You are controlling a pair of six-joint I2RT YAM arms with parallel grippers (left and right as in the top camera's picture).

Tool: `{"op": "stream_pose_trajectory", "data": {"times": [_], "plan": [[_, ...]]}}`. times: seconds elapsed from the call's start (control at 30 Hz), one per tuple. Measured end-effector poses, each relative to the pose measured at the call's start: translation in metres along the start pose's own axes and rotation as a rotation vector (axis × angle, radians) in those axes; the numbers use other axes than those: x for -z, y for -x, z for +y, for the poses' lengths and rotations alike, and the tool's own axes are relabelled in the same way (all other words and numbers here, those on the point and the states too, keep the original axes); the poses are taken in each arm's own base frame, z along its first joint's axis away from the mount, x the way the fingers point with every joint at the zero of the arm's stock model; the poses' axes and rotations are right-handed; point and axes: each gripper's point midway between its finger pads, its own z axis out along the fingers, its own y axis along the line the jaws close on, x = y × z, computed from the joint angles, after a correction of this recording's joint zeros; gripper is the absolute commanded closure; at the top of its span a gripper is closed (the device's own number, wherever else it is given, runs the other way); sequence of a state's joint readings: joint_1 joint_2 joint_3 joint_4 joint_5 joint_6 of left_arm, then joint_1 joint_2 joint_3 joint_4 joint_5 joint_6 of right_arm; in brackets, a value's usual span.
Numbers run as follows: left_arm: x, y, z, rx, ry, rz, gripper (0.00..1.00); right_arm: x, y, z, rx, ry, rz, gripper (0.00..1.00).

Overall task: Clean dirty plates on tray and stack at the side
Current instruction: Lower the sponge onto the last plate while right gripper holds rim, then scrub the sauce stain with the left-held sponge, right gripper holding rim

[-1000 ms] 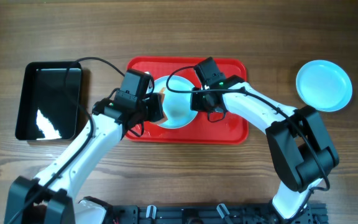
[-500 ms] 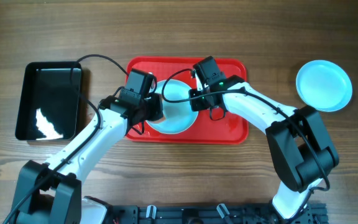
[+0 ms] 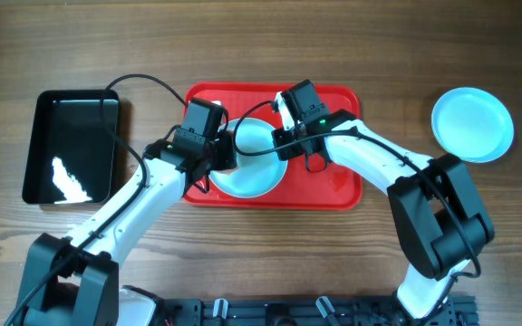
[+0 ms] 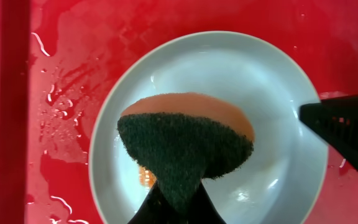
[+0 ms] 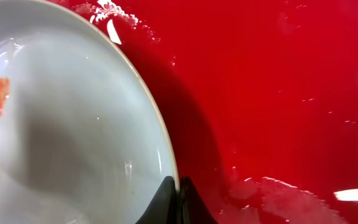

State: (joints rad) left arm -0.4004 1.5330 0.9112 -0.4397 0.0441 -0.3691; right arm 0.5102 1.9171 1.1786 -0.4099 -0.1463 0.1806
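L gripper (image 4: 174, 208) clamped on sponge (image 4: 185, 140) atop plate (image 4: 272, 93) at tray (image 3: 338, 186) ctr, R gripper (image 5: 178, 200) pinching its 2 o'clock rim seen overhead; 2nd plate (image 3: 472, 124) on table (image 3: 243, 36), 3 o'clock of tray.

No text, label, brand, number or sign can be read anywhere in these views.
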Motion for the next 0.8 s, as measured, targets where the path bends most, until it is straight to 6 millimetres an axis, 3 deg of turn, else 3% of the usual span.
{"op": "stream_pose_trajectory", "data": {"times": [0.37,0.57,0.8], "plan": [[-0.013,-0.006,-0.005,0.085,-0.026,0.035,0.96,0.001,-0.006,0.017,-0.158,0.095,0.036,0.96],[-0.035,-0.022,-0.011,0.080,-0.024,0.096,0.96,0.000,-0.005,0.015,-0.199,0.087,0.036,0.96],[-0.038,-0.022,-0.023,0.070,-0.068,0.093,0.96,-0.001,-0.005,0.013,-0.214,0.073,0.034,0.96]]}}
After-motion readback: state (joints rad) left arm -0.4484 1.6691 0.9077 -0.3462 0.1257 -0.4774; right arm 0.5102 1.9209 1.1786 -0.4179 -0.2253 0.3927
